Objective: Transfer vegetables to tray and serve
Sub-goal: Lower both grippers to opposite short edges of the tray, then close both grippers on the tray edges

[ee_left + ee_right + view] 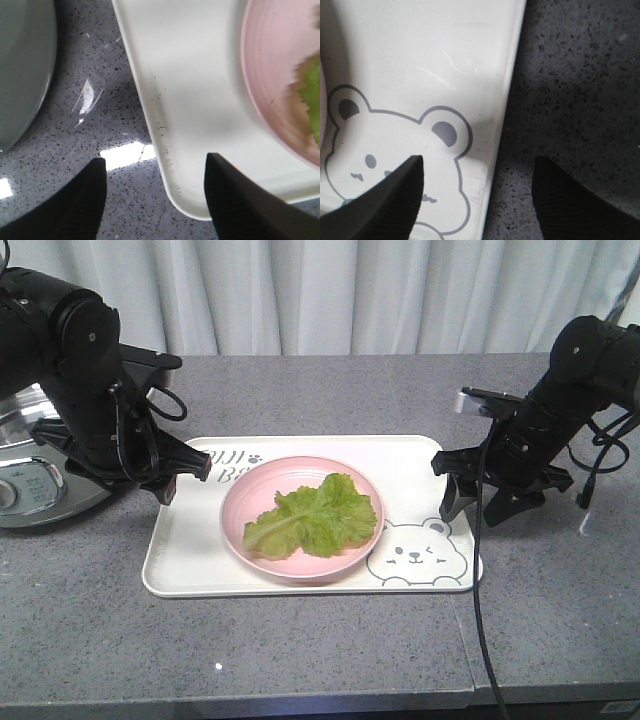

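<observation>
Presently left tool (155,160), right tool (479,161) wide open, empty, straddling tray (190,540) edges.

— What is hidden in front?
— The grey lettering (232,464) on the large cream-white plastic tray (190,540) is partly covered by the round pink plate (260,490), at its ten o'clock.
— From the wrists?
— The crinkled green lettuce leaves (312,92) are blurred and cut off at three o'clock; the bear drawing (385,140) is cut off at six.

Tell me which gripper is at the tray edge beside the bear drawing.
The right gripper: its open jaws straddle the tray edge beside the bear drawing. The left gripper straddles the opposite edge, near the silver cooker.
</observation>
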`<state>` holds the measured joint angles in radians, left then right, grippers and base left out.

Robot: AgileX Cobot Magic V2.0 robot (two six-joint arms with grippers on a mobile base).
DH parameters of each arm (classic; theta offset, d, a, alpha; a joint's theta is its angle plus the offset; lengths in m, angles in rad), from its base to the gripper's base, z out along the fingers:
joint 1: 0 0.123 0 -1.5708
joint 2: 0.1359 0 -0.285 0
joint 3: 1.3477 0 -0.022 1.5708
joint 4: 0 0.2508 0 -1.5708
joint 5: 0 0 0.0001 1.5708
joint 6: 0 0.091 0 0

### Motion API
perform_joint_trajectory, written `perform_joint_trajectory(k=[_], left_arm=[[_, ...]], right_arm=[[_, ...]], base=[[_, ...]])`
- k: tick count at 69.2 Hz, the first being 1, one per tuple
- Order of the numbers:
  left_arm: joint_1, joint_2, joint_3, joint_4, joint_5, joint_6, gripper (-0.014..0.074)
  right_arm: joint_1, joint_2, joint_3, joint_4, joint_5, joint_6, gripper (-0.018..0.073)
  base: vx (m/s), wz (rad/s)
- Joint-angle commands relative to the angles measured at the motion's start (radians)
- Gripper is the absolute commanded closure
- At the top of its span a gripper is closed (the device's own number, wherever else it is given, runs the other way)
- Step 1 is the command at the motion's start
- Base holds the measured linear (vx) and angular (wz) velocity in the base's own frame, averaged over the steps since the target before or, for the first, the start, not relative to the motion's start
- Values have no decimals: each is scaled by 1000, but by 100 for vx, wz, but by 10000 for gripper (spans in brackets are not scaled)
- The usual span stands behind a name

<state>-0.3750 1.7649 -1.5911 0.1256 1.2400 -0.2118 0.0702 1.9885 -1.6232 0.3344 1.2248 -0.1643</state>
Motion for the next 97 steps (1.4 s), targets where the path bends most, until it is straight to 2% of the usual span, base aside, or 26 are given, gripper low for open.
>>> perform_joint_trajectory(k=[1, 30, 42, 66, 97], left_arm=[[1, -45, -19, 11, -40, -10, 191], [1, -45, 183, 4, -169, -22, 191], [1, -45, 197, -20, -210, -21, 191], [1, -44, 197, -20, -253, -22, 191], [1, -1, 199, -25, -237, -45, 191]], right_arm=[[0, -50, -22, 14, -5, -9, 108], [0, -50, -22, 11, -9, -9, 108], [0, -43, -22, 12, -10, -9, 108], [0, -32, -22, 10, -15, -9, 108], [0, -32, -22, 7, -11, -12, 108]], base=[[0, 0], [0, 0], [0, 0], [0, 0], [0, 0]])
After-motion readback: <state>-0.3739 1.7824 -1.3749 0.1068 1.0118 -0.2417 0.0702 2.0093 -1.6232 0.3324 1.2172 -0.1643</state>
